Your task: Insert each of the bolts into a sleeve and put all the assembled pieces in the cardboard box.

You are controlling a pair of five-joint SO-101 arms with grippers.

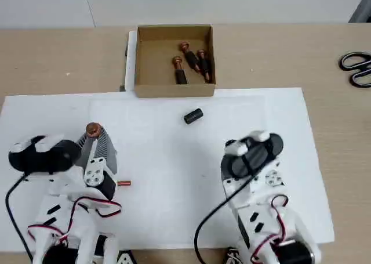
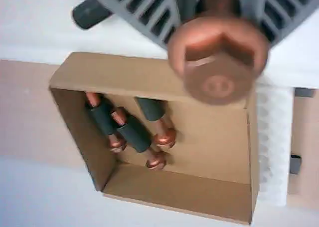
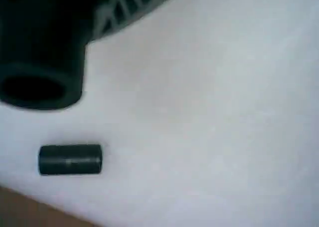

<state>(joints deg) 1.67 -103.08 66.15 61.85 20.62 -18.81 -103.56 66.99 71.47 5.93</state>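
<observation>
From overhead, the high camera looks down across everything. My left wrist camera peers past a copper hex bolt into the open brown cardboard box. My right wrist camera skims low. All three views share the loose black cylindrical sleeve.

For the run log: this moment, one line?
left gripper holds copper bolt; right gripper holds black sleeve; cardboard box: three assembled pieces; white sheet: loose black sleeve
</observation>
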